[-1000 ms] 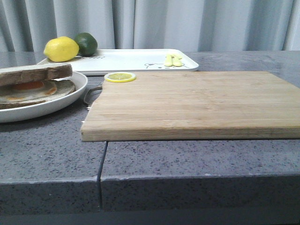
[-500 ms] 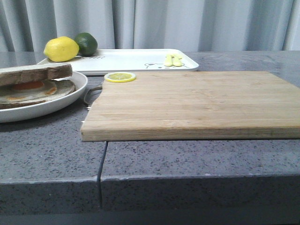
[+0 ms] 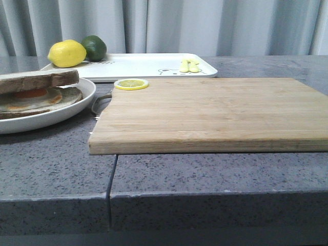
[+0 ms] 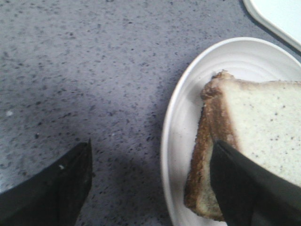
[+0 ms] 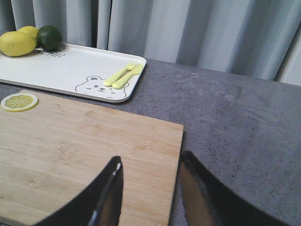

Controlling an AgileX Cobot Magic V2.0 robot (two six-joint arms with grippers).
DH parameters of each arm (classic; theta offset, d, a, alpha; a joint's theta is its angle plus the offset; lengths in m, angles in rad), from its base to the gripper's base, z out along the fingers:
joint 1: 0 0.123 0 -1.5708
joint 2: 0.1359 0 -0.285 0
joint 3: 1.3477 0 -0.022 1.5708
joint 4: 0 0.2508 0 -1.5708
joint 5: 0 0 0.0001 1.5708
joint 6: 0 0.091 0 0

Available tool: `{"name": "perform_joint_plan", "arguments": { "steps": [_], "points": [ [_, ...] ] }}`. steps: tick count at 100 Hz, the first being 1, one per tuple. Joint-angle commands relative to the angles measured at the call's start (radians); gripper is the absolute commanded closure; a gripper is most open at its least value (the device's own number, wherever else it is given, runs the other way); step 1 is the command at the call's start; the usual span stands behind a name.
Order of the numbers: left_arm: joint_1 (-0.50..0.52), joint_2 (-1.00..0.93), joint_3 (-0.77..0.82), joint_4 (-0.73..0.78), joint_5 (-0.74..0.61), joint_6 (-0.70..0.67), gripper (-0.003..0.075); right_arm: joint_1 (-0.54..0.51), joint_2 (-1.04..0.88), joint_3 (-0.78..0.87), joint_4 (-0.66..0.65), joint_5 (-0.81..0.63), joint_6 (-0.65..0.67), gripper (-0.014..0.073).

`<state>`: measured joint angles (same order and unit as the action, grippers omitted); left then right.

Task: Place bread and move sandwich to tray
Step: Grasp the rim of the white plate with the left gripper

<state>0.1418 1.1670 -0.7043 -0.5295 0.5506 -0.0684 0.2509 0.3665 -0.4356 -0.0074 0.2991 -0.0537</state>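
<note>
The bread [image 3: 38,79], a thick slice with a brown crust, lies on top of the fried egg [image 3: 31,97] and a lower slice; together they make the sandwich [image 3: 54,93] on the round white plate [image 3: 77,105] at the left. The white tray [image 3: 143,65] lies behind it. My left gripper [image 4: 153,157] hangs open above the plate's rim [image 4: 188,122], one finger over the bread [image 4: 263,117], the other over the counter. My right gripper [image 5: 149,162] is open and empty over the corner of the cutting board [image 5: 84,141]. Neither gripper shows in the front view.
A wooden cutting board [image 3: 210,113] fills the middle and right of the counter, with a lemon slice [image 3: 131,84] on its far left corner. On the tray sit a lemon [image 3: 66,54], an avocado [image 3: 95,47] and a yellow fork and spoon [image 3: 188,65].
</note>
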Motion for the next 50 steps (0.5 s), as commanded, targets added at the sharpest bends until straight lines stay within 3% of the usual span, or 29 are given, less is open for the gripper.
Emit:
{"name": "perform_joint_plan", "arguments": {
  "steps": [1, 50],
  "points": [
    [-0.031, -0.003, -0.033, -0.028, -0.072, -0.007, 0.0239, -0.006, 0.006, -0.025, -0.010, -0.075, 0.003, 0.0279],
    [-0.047, 0.069, -0.033, -0.026, -0.092, -0.003, 0.0315, -0.006, 0.006, -0.025, -0.010, -0.075, 0.003, 0.0279]
  ]
}}
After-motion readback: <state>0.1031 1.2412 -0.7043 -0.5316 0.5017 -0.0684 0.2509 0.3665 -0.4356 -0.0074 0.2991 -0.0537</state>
